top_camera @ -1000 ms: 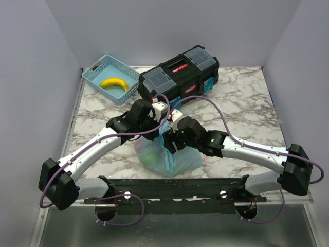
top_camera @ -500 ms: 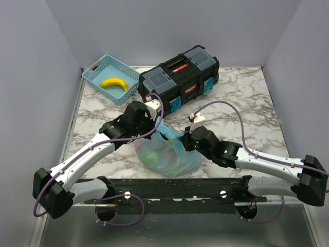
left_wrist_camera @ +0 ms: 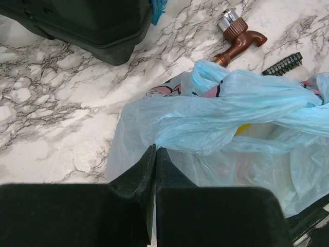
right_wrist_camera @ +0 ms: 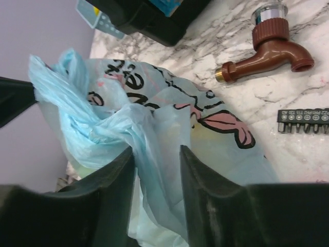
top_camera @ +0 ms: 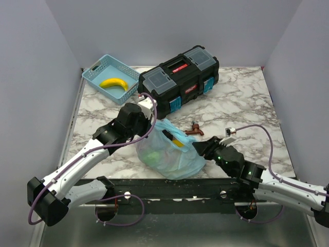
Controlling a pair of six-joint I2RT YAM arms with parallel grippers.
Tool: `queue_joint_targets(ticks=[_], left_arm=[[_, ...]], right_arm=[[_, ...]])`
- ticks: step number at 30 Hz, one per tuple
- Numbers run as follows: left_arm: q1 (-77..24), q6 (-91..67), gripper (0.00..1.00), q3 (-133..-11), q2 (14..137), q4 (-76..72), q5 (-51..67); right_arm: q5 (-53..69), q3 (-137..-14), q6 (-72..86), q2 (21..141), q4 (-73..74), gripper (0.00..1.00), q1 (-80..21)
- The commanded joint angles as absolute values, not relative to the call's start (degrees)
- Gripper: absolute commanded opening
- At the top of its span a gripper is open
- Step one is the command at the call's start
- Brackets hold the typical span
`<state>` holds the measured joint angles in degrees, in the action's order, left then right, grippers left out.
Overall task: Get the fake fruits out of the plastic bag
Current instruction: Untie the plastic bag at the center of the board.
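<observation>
- Plastic bag (top_camera: 167,157) sits on the marble table (top_camera: 247,103), lower centre of the overhead view, between the two arms. Its mouth is stretched open, facing up.
- Left gripper (top_camera: 153,122) is at the bag's upper-left rim. In the left wrist view its fingers (left_wrist_camera: 139,175) are pressed together, with the bag's film pinched at the tips.
- Right gripper (top_camera: 201,149) is at the bag's right edge. In the right wrist view it is partly open around a bunched fold of the rim, and film fills the space between the fingers (right_wrist_camera: 115,170).
- Fake fruits are inside the bag: a yellow piece (top_camera: 178,142) shows in the open mouth, and a green one (top_camera: 151,154) shows through the film at the left.
- Brown tap (top_camera: 194,129) lies on the table just above the bag's right side, apart from it. A dark strip of screwdriver bits (right_wrist_camera: 303,121) lies near it.
- Black toolbox (top_camera: 180,77) stands at upper centre.
- Blue basket (top_camera: 97,69) is at upper left, with a banana (top_camera: 114,83) lying in it.
</observation>
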<state>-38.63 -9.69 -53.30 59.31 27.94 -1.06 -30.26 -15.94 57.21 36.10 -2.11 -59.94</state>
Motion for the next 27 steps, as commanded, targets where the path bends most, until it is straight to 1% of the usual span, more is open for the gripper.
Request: queue_joint_targets(ticks=[1, 5, 6, 7, 8, 9, 10, 12, 14, 17, 20, 21, 24, 26, 27], left_arm=[[-38.3, -9.7, 0.0, -52.6, 58.8, 26.2, -1.6], [-38.4, -9.8, 0.0, -53.6, 59.4, 27.1, -0.1], [-38.4, -9.8, 0.0, -53.3, 59.1, 26.9, 0.0], [-38.3, -9.8, 0.0, -52.9, 58.8, 26.5, -0.1], [-38.3, -9.8, 0.0, -52.6, 58.6, 26.2, -0.2], [-38.4, -9.8, 0.0, -52.5, 58.7, 26.1, -0.3], [-38.3, -9.8, 0.0, -52.6, 58.9, 26.1, -0.1], [-38.4, -10.1, 0.0, -53.4, 59.6, 26.6, 1.7], [-38.4, -10.3, 0.0, -53.6, 59.8, 26.8, 2.8], [-38.4, -10.1, 0.0, -52.7, 59.2, 26.2, 2.0], [-38.3, -10.3, 0.0, -53.2, 59.1, 26.8, 1.9], [-38.3, -10.4, 0.0, -53.2, 58.9, 26.8, 2.1], [-38.3, -10.5, 0.0, -52.5, 58.3, 26.2, 1.9], [-38.3, -10.5, 0.0, -52.6, 58.3, 26.2, 1.8], [-38.4, -10.6, 0.0, -52.8, 58.4, 26.3, 1.9]], right_arm=[[-31.1, -19.3, 55.1, 32.1, 0.9, 0.49, -60.2], [-30.7, -28.9, 44.2, 34.7, 11.8, 0.66, -60.1], [-30.2, -31.2, 41.6, 36.2, 13.9, 0.7, -60.2], [-28.8, -34.1, 38.0, 37.9, 15.3, 0.78, -60.2], [-26.4, -36.6, 34.7, 40.2, 16.4, 0.84, -60.1], [-21.4, -39.9, 29.8, 42.6, 17.0, 0.9, -60.1], [-14.7, -43.3, 25.7, 46.1, 18.2, 0.94, -60.2], [-6.9, -50.0, 20.0, 52.9, 21.9, 0.94, -60.2], [-8.5, -55.2, 17.9, 59.0, 25.1, 0.94, -60.6], [-19.9, -63.4, 18.0, 68.0, 32.4, 0.92, -62.9], [-31.9, -69.1, 19.6, 74.9, 39.0, 0.9, -66.4], [-36.1, -69.8, 20.0, 76.3, 40.5, 0.9, -67.8], [-40.8, -69.8, 20.7, 78.3, 41.2, 0.88, -69.9], [-44.4, -69.3, 22.0, 79.2, 41.0, 0.85, -70.1], [-46.5, -69.1, 22.6, 79.6, 41.1, 0.81, -70.2]])
